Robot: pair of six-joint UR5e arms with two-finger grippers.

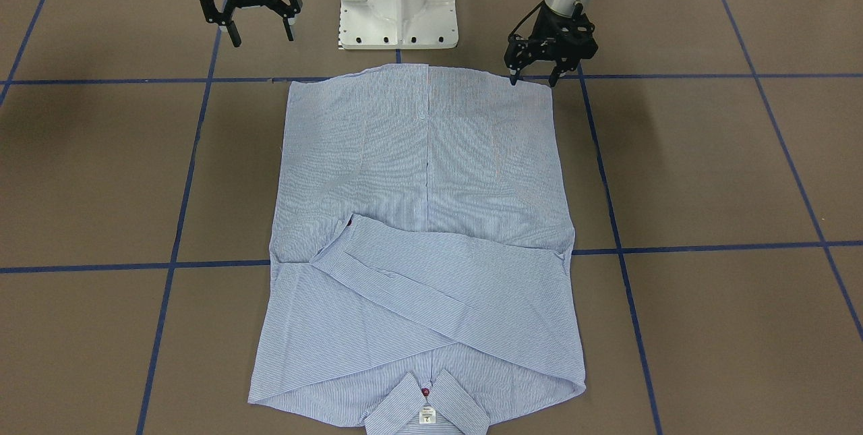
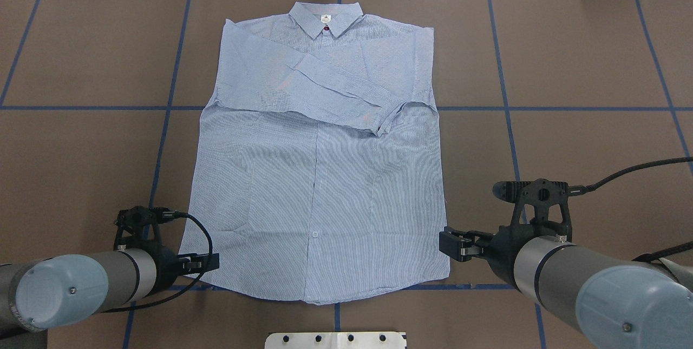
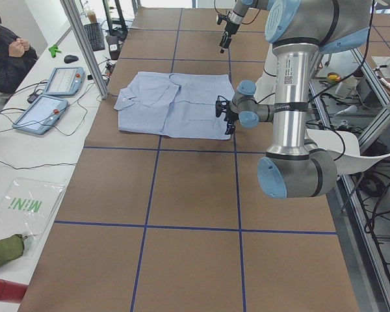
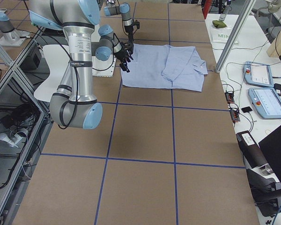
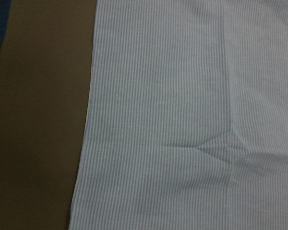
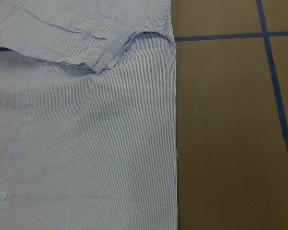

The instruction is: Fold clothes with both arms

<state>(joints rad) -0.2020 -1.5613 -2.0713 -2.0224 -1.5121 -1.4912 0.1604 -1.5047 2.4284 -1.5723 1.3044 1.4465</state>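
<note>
Blue striped shirt (image 1: 418,172) flat on tabletop (image 1: 708,172), sleeves crossed over chest, hem between both tools. Left tool (image 1: 532,79) released, right at hem corner. Right tool (image 1: 263,37) released too, near other corner.

I was in a robot lab, not a home. My big brown table (image 3: 195,188) was marked into squares with blue tape lines (image 3: 182,226), shiny metal posts (image 3: 84,49) stood along its edge, and my white base (image 1: 398,0) stood at one side. On the white bench (image 3: 26,156) next to it lay two control pads with screens (image 3: 63,80), a keyboard (image 3: 95,37) and a mouse (image 3: 69,58), and a person (image 3: 3,52) in dark clothes sat there.
</note>
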